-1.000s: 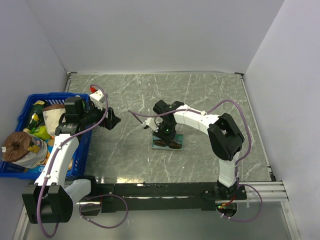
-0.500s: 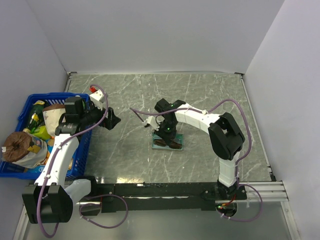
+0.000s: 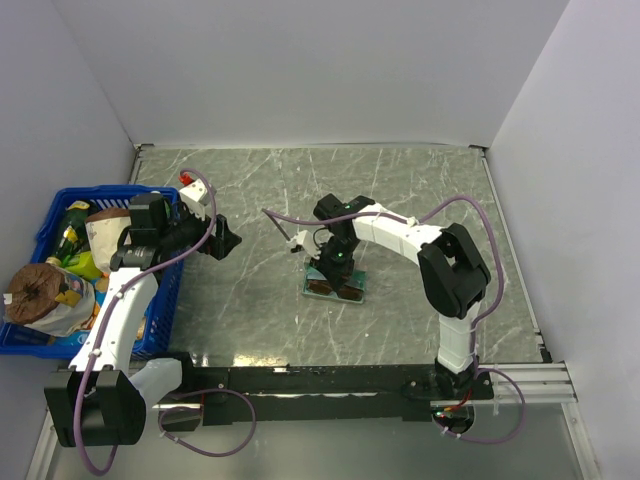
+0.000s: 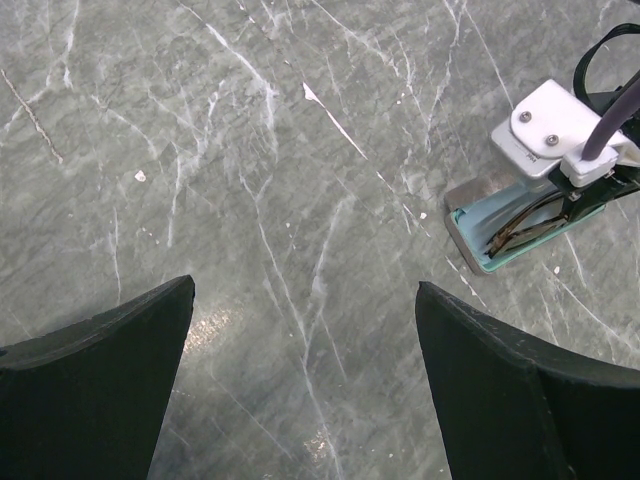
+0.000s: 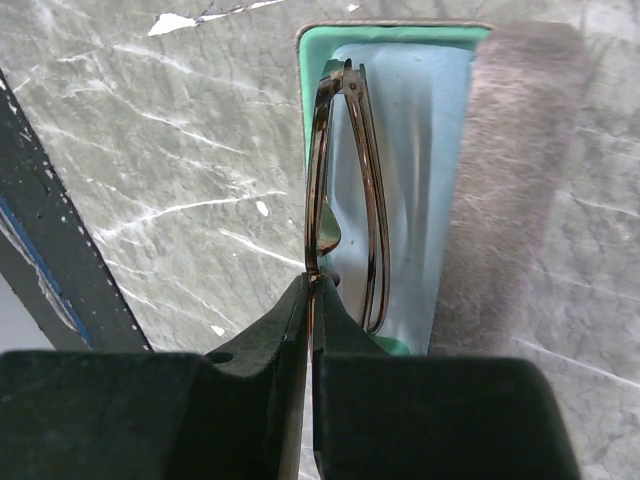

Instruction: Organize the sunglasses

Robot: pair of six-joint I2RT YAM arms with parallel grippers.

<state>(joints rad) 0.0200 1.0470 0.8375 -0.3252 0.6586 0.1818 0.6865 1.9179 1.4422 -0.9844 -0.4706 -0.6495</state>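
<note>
The right end effector (image 5: 311, 300) is clenched on the frame of the folded sunglasses (image 5: 345, 170), which sit inside the open teal-lined case (image 5: 510, 170). The left end effector (image 4: 305, 290) hangs released above the desk (image 4: 250, 150), well apart from them.

The sunglasses (image 5: 313, 160) sit in the case (image 5: 510, 180) at the table (image 3: 420, 190) centre, the basket (image 3: 50, 215) at its left edge.
</note>
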